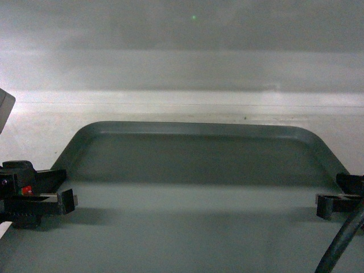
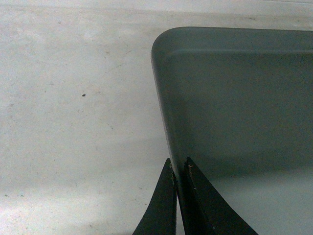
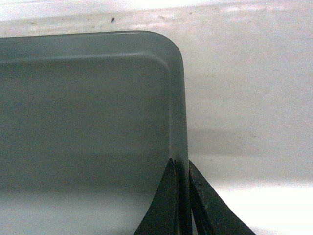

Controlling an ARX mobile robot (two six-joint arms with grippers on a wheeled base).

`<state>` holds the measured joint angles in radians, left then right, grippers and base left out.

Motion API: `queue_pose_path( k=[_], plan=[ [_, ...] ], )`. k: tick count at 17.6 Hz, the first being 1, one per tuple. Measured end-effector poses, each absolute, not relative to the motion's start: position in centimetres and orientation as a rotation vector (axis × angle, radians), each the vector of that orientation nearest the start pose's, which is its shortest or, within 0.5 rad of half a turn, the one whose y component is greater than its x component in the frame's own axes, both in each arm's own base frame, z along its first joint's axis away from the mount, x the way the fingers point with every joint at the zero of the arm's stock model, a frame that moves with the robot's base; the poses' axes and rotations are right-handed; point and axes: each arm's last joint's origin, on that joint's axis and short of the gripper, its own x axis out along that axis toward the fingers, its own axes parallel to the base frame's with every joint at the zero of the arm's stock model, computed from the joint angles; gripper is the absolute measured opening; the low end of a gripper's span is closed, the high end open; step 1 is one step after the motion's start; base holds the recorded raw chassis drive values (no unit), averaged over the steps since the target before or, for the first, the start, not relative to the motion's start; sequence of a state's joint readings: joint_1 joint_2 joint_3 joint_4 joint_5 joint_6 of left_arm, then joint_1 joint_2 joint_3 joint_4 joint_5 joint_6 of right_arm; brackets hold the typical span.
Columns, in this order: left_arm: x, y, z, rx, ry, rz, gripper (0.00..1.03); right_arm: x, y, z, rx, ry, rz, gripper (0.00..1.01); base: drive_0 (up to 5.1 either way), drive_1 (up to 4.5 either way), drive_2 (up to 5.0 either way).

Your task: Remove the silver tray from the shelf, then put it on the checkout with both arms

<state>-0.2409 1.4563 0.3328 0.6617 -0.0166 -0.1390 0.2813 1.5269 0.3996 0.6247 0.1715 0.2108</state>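
Matte grey-green silver tray, rounded corners; left fingers, right fingers pinch rim.

Silver tray fills most of the head view; low raised rim the only barrier around its flat bare floor. Left gripper pinched on the left rim, one finger inside, one outside. Right gripper likewise clamped on the right rim. Open white surface outboard of the left rim, same outboard of the right rim. Bare white strip beyond the far rim, then a pale wall closing off the back.
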Motion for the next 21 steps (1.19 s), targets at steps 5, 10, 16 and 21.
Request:
queue_pose_path(
  k=[5,10,16,21],
  plan=[
    [22.9,-6.4,12.9,-0.089,0.472,-0.2,0.04,24.2,5.8,13.3,0.076,0.489,0.042,0.03,0.0,0.0,0.0],
    [22.5,-6.0,13.6,-0.084,0.495,-0.192,0.04,23.7,5.6,14.0,0.072,0.53,0.046,0.03,0.0,0.0,0.0],
    [21.7,-6.2,15.9,-0.069,0.481,-0.197,0.04,23.0,5.7,16.2,0.078,0.508,0.05,0.03,0.0,0.0,0.0],
    [20.2,-6.6,19.5,-0.038,0.377,-0.208,0.04,21.5,5.6,19.3,0.083,0.439,0.044,0.03,0.0,0.0,0.0]
  ],
)
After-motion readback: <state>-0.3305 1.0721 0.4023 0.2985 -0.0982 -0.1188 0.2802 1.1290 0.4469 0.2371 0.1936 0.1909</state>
